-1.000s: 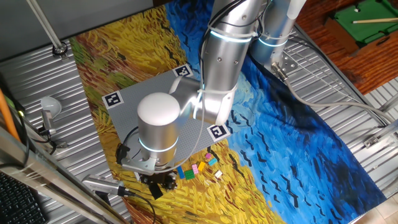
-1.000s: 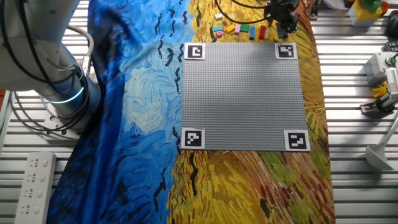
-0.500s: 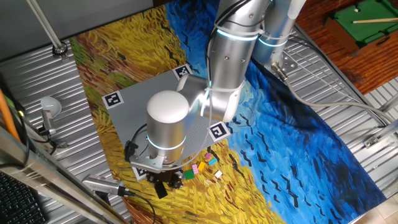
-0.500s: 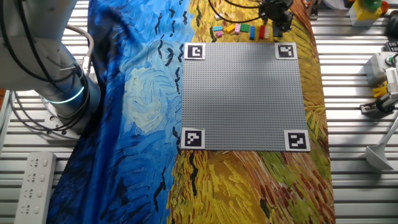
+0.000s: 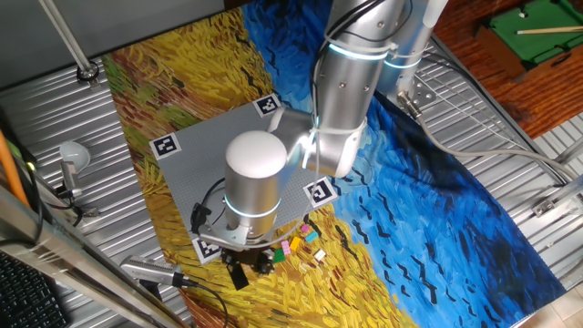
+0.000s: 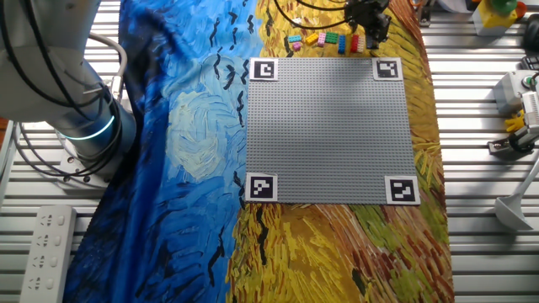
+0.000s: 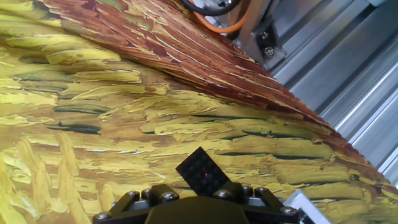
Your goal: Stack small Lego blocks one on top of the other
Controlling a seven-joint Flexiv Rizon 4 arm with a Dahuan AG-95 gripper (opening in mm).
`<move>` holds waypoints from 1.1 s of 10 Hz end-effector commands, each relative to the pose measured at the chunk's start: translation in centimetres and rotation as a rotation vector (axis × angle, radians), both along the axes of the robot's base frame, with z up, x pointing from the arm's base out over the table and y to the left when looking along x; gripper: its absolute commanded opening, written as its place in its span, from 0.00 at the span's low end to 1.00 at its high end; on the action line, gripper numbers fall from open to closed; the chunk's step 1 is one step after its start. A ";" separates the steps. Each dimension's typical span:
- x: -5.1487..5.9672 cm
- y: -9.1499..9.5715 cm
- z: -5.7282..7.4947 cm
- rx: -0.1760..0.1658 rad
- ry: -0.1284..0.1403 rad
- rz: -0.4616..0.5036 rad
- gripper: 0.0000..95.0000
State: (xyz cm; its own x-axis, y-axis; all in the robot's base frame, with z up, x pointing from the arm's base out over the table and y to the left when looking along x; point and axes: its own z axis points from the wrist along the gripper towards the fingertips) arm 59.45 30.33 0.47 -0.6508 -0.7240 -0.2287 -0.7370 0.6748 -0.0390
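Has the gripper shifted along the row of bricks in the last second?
Yes. In the other fixed view, the gripper has slid left, away from the baseplate's corner marker toward the Lego blocks.

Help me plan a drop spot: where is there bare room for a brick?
The grey baseplate between its four corner markers is bare. So is the yellow cloth below it. Crowded: the brick row above the baseplate, where the gripper hovers.

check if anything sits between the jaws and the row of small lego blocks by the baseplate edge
Nothing visible does. The gripper hangs over the red block end of the row, with only painted cloth around; a flat black piece shows at its tip.
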 end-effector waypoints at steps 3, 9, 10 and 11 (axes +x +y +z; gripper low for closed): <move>-0.1 0.0 0.0 -0.010 -0.004 -0.012 0.60; 1.6 -0.1 0.8 -0.041 -0.019 0.047 0.60; 1.8 -0.1 0.8 -0.043 -0.023 0.059 0.60; 1.9 0.0 0.7 -0.043 -0.024 0.066 0.60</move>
State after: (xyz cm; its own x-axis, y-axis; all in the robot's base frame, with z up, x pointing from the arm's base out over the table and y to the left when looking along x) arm 61.45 30.27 1.11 -0.5953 -0.7750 -0.2123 -0.7789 0.6215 -0.0847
